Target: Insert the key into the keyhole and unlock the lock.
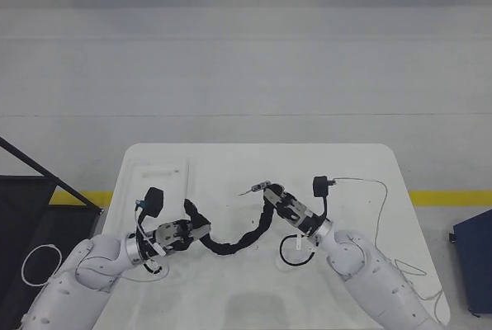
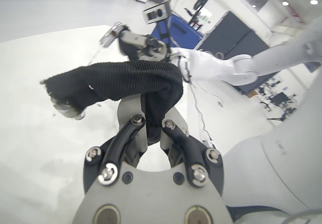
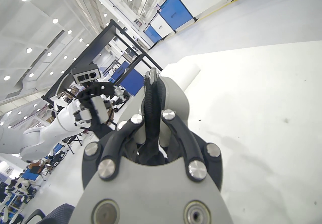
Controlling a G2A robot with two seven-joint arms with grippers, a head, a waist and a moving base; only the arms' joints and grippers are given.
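Top view: a black fabric-sleeved cable lock (image 1: 234, 243) hangs in a sagging curve between the two grippers over the near middle of the white table (image 1: 361, 272). The left gripper (image 1: 195, 227) clamps the cable near its left end; the right gripper (image 1: 277, 200) clamps it near the right end, just behind the silver lock head (image 1: 262, 186). A thin metal piece (image 1: 247, 192) projects left from the head; whether it is the key cannot be told.

Left wrist view: the left jaws are closed tight on the woven sleeve (image 2: 120, 79). The cable's free end, with a dull metal tip (image 2: 69, 110), lies beyond the fingers, above the table. Farther off, the right gripper (image 2: 127, 40) holds the lock head (image 2: 110, 34) off the table.

Right wrist view: the right jaws are pressed together on the cable (image 3: 151, 109), with the lock head (image 3: 151, 74) protruding past the fingertips. The left gripper (image 3: 94, 106) is visible well beyond it
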